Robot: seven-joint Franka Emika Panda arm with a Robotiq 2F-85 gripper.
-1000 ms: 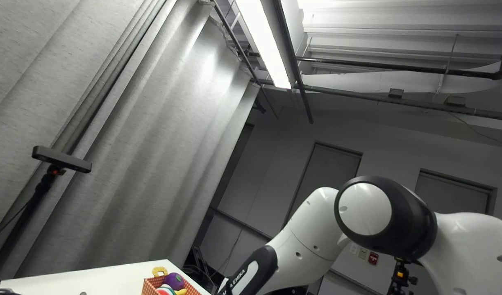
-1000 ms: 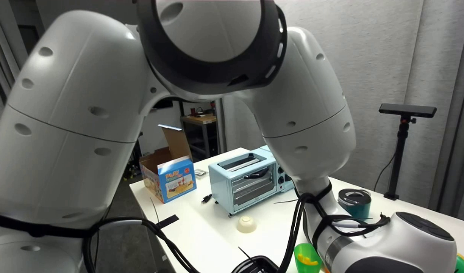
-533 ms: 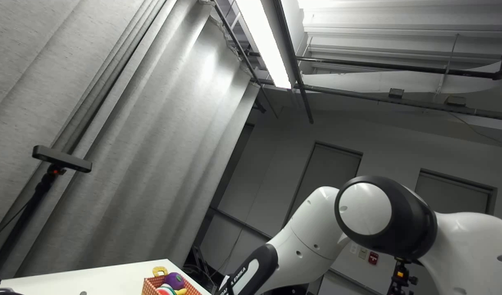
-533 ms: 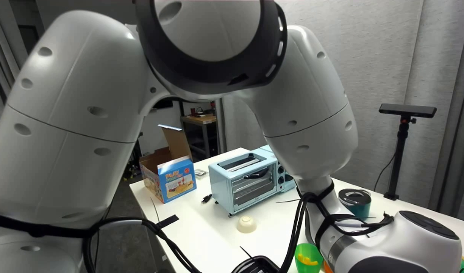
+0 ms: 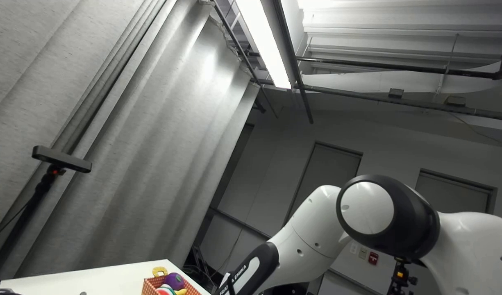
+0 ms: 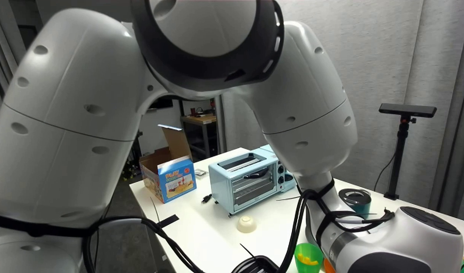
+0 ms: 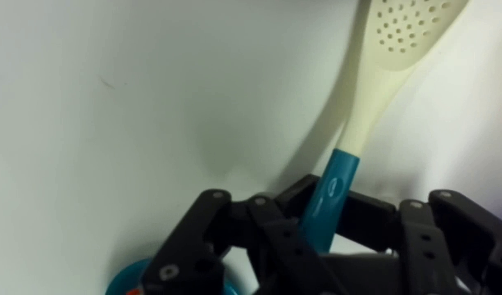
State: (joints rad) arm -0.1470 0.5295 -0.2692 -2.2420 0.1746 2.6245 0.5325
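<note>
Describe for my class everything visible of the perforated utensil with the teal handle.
In the wrist view, the perforated utensil has a cream head with small holes, a tapering neck and a teal handle bearing an oval mark. It looks like plastic. It slants toward the upper right over a white surface; the frame cuts off the head. The end effector grips the handle between its fingers; the handle's lower end is hidden.

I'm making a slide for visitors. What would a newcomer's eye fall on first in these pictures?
Probably the bulky white arm, arching across an exterior view, with the pale blue toaster oven on the table seen beneath that arch. In the wrist view, it would be the cream perforated spoon, its teal handle gripped by the dark hand.
</note>
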